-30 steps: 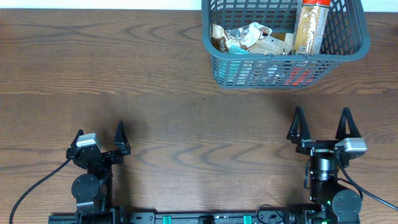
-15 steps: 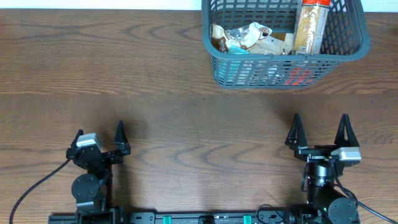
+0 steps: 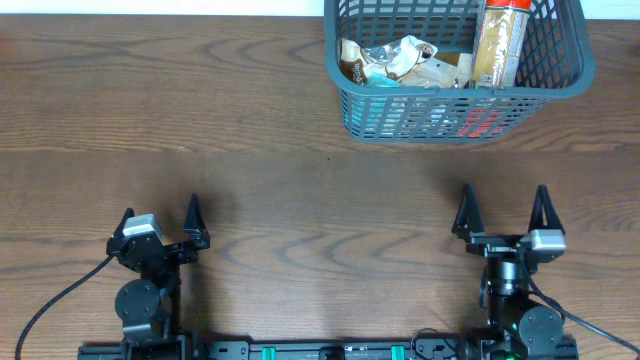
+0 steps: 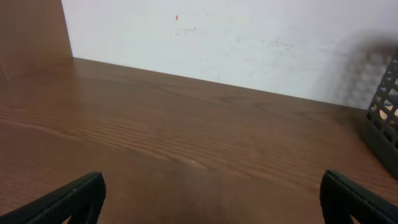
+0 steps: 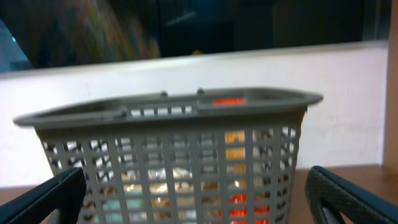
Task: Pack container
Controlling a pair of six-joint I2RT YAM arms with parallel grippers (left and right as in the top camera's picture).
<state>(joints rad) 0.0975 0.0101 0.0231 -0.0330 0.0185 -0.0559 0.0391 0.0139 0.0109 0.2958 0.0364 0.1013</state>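
The container (image 3: 345,95) is a dark grey-blue slotted basket at the far right of the table. Several snack packets (image 3: 400,60) and a tall orange-capped packet (image 3: 497,40) lie inside it. The right wrist view faces its lattice wall (image 5: 168,155), with packets showing through the slots. My right gripper (image 3: 500,212) is open and empty near the front edge, pointing at the container. My left gripper (image 3: 160,220) is open and empty at the front left, over bare wood. The left wrist view shows only the container's corner (image 4: 382,124) at the right edge.
The brown wooden table (image 3: 200,120) stretches left of the container. A white wall (image 4: 217,37) runs behind the table's far edge.
My right gripper has drawn back slightly toward the front edge and shifted a little left. The left arm and the container have not moved.
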